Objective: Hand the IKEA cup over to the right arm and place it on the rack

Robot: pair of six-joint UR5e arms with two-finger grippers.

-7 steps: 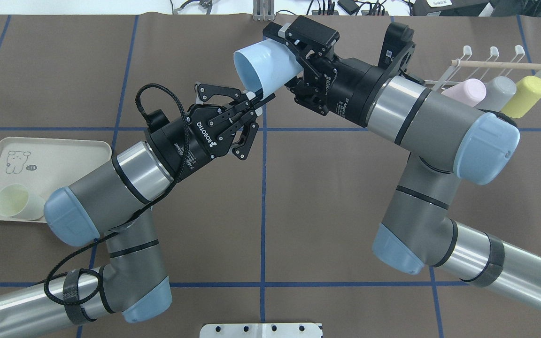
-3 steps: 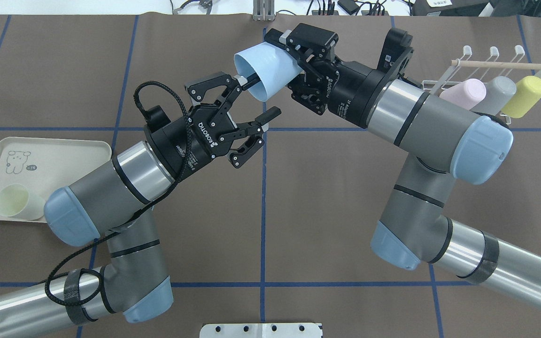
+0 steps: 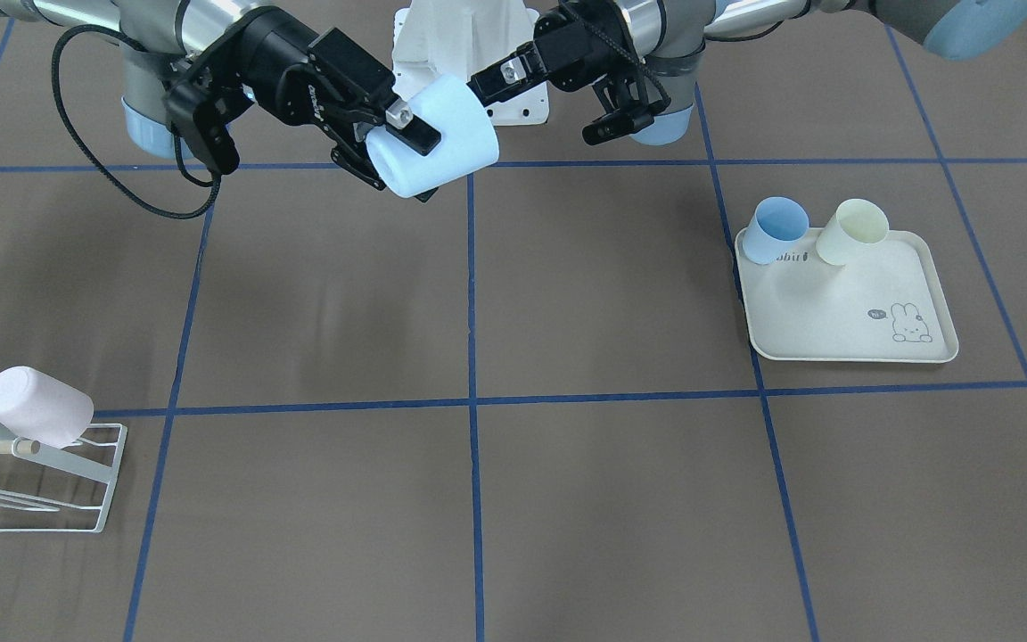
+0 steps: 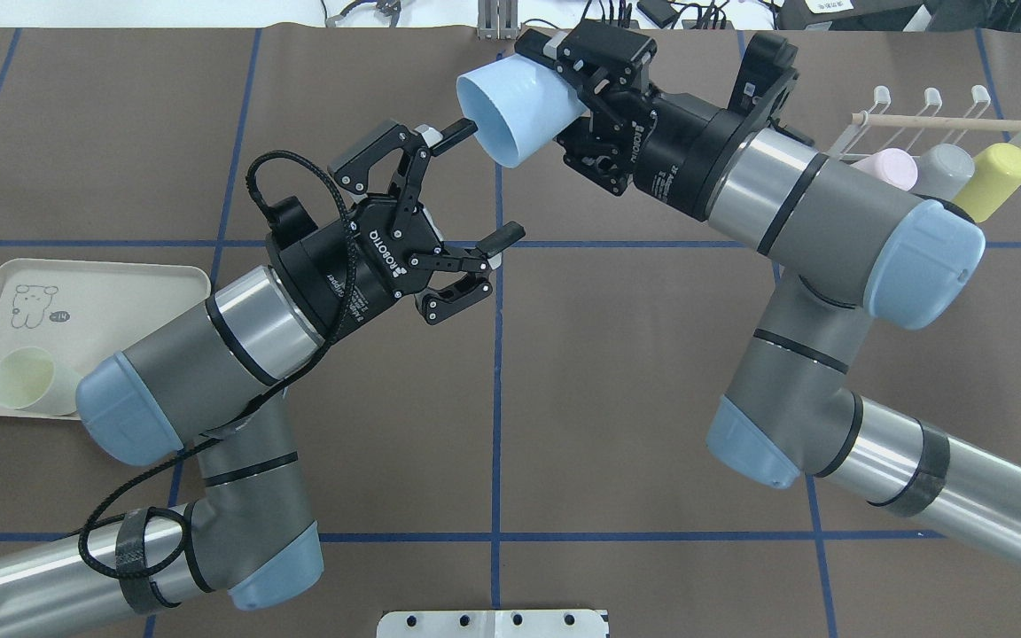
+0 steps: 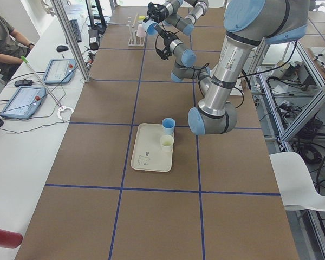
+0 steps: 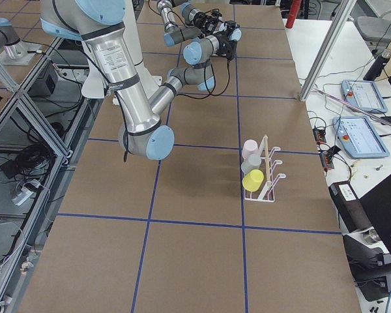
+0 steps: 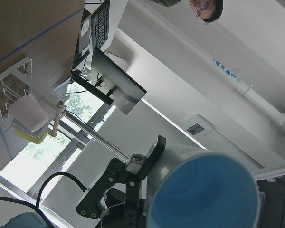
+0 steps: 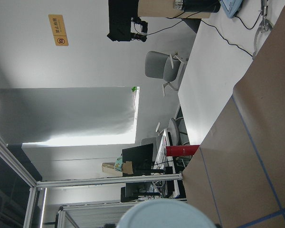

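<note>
The light blue IKEA cup (image 4: 515, 111) hangs in the air over the far middle of the table, mouth towards my left arm. My right gripper (image 4: 559, 93) is shut on its base end; it also shows in the front view (image 3: 399, 132) holding the cup (image 3: 447, 134). My left gripper (image 4: 484, 183) is open and empty, its upper fingertip close by the cup's mouth. The left wrist view looks into the cup (image 7: 204, 194). The white wire rack (image 4: 865, 133) with its wooden rod stands at the far right.
The rack bears a pink cup (image 4: 883, 168), a grey cup (image 4: 945, 167) and a yellow cup (image 4: 993, 182). The cream rabbit-printed tray (image 3: 843, 308) on my left holds a blue cup (image 3: 776, 227) and a pale yellow cup (image 3: 852, 230).
My left gripper opened and let go of the cup's rim, then drew back a little. My right gripper carried the cup slightly forward and to the right.
</note>
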